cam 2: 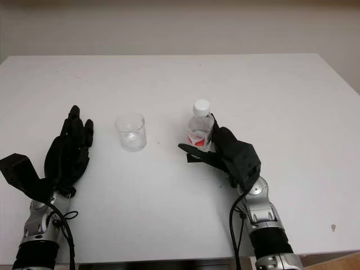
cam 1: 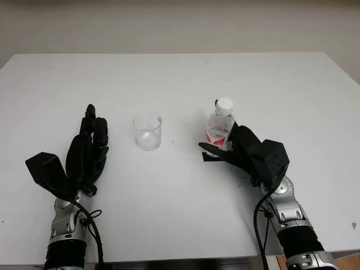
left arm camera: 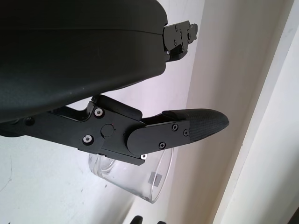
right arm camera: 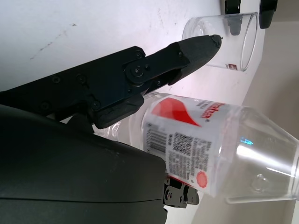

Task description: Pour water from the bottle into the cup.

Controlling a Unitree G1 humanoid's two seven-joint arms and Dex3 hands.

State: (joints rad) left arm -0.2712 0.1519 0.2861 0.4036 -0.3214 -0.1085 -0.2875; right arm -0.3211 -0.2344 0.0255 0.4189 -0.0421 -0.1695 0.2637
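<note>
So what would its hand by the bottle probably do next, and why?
Probably close the right hand firmly on the bottle and lift it. Its fingers already flank the upright, capped bottle, the cup stands empty beside it, and the open left hand waits left of the cup.

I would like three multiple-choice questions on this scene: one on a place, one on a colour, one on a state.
1. Where does the cup stand?
A. between the two hands
B. behind the bottle
C. at the table's far edge

2. What colour is the bottle cap?
A. blue
B. white
C. green

3. In what state is the bottle?
A. lying on its side
B. tipped over the cup
C. upright on the table, capped

Answers: 1 A, since the open left hand is on one side and the right hand, at the bottle, on the other. 2 B, the cap is white. 3 C, it stands upright with its cap on.
</note>
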